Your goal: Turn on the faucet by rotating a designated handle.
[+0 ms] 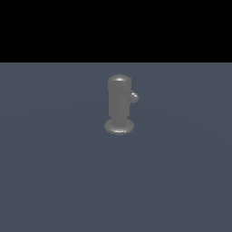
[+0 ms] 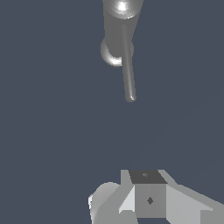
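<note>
Out on the bare grey floor point(image 1: 54, 181) stands the faucet point(image 1: 118, 102), its handle point(image 2: 128, 74) jutting sideways near the top, toward the exterior view's right. Your gripper point(image 2: 146, 194) sits well short of it, holding nothing; how wide its jaws stand, I cannot tell. Close in on the rod's rounded tip and push there, where leverage should be greatest
</note>
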### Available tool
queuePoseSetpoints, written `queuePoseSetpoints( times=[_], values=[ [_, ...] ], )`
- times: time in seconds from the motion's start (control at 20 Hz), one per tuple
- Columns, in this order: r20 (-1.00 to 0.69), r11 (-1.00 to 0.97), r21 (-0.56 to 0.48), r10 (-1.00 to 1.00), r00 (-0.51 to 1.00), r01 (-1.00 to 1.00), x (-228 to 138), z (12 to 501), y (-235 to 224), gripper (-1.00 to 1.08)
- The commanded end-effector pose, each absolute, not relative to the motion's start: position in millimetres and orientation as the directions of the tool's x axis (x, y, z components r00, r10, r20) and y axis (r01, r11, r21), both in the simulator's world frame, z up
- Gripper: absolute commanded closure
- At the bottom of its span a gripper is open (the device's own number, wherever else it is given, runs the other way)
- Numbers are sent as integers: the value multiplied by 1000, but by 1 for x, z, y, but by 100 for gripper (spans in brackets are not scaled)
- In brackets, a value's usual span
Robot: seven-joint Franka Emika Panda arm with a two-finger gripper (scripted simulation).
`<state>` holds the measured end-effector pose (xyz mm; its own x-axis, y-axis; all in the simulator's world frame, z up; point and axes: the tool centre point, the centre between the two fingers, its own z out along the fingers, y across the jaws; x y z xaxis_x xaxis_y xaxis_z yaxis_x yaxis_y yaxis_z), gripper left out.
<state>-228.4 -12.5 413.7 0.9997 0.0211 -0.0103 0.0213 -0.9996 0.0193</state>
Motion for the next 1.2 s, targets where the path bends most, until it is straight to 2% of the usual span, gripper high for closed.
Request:
queuePoseSetpoints(
  times=[0.0,0.7,1.15],
  values=[
    [-10,-999,17,29,1000,29,-221,394,-10,108],
    [-4,-997,6,74,997,74,-177,286,3,108],
    [-1,-996,2,95,996,95,-156,238,10,108]
  ],
)
